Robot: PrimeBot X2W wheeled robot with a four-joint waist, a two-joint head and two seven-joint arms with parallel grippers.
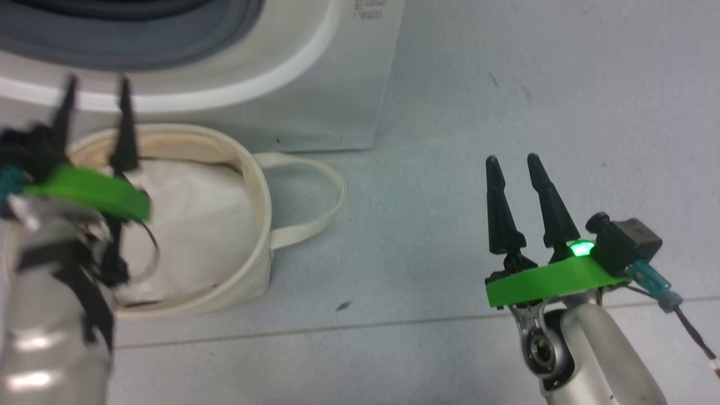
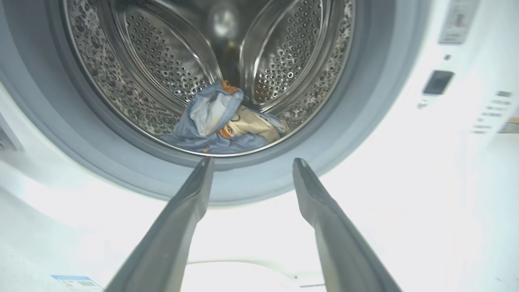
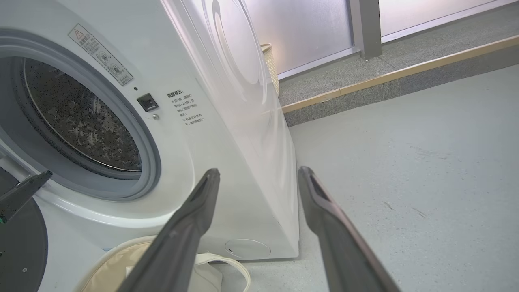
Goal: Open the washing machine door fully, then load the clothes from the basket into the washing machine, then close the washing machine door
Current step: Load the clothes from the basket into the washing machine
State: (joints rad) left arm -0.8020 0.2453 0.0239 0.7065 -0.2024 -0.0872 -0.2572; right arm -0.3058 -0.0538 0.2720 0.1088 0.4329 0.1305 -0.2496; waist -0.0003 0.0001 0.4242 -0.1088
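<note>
The washing machine (image 1: 315, 84) stands at the top left with its porthole open. In the left wrist view the clothes (image 2: 221, 121), a blue garment with orange marks, lie at the bottom of the steel drum (image 2: 162, 61). My left gripper (image 2: 252, 162) is open and empty just outside the grey door seal; in the head view my left gripper (image 1: 97, 84) hovers above the basket (image 1: 259, 185). My right gripper (image 1: 513, 160) is open and empty over bare floor to the right, facing the machine's corner (image 3: 259, 172). A dark curved panel (image 3: 20, 243), apparently the washing machine door, is swung open at the left edge.
A plain white bundle (image 1: 191, 225) fills the cream basket, whose loop handle (image 1: 326, 185) lies on the floor toward the right. Grey floor (image 1: 506, 84) stretches to the right of the machine. A raised step (image 3: 405, 77) and a wicker bin (image 3: 269, 65) lie behind it.
</note>
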